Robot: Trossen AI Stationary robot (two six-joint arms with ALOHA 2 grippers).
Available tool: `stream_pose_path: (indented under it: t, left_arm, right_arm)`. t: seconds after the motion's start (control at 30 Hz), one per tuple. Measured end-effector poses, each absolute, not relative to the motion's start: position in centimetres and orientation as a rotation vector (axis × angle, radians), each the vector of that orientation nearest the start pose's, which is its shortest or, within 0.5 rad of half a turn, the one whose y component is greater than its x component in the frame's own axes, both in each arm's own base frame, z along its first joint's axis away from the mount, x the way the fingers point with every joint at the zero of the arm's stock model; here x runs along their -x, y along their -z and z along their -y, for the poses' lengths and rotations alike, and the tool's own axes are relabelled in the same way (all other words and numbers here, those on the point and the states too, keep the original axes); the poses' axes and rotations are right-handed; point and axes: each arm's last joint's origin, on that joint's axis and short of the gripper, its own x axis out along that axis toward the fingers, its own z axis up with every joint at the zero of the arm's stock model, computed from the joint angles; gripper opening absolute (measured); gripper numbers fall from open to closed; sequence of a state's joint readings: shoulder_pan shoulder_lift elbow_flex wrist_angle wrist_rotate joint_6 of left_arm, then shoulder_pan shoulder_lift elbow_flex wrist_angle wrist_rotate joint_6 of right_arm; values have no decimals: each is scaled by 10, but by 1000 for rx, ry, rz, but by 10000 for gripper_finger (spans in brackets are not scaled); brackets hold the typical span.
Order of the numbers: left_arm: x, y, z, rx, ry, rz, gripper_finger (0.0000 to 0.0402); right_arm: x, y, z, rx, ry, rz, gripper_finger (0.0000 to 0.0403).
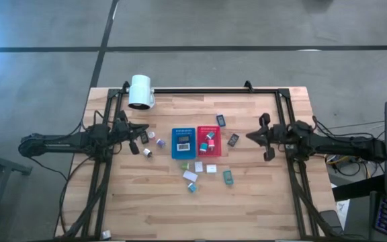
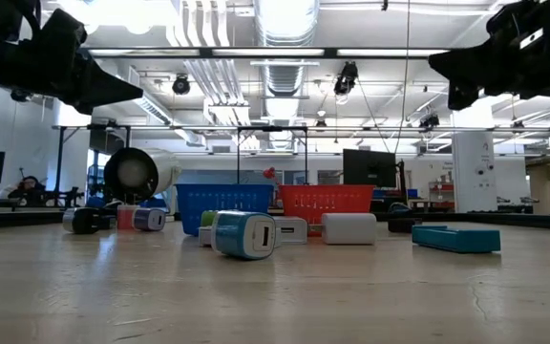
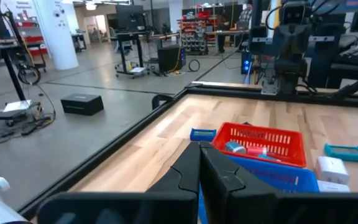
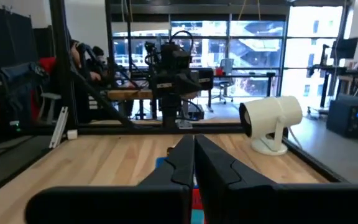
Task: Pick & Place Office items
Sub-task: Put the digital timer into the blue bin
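Both arms hover, fingers pressed together, empty.
Left hand point(image 1: 142, 134) and right hand point(image 1: 252, 136) flank the red perforated plastic tray point(image 1: 207, 149); small blocks point(image 1: 191, 176) lie near it.

no readable text, labels, brands, numbers or signs anywhere

Two dark slender arms, black cabling.
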State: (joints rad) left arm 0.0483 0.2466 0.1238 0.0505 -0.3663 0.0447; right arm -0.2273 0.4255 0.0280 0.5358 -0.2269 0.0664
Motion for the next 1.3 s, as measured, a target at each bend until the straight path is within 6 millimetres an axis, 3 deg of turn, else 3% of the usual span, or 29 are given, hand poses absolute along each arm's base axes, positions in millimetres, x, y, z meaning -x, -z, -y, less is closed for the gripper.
stream_pose_path:
  t: [0.27,1.0,1.13,1.3]
  left_arm:
    - [-109,-183,-16,60,-414,-95,9]
    - [-110,-171,-16,-43,-406,-132,9]
    - [-109,-172,-15,-22,-407,-140,9]
    - [-105,-188,-15,28,-412,-228,9]
  right_arm:
    - [-123,-182,29,-63,24,96,8]
    - [-124,-184,30,-41,30,125,8]
    - [-123,-184,30,-34,38,132,8]
    - [-123,-185,32,-33,106,140,8]
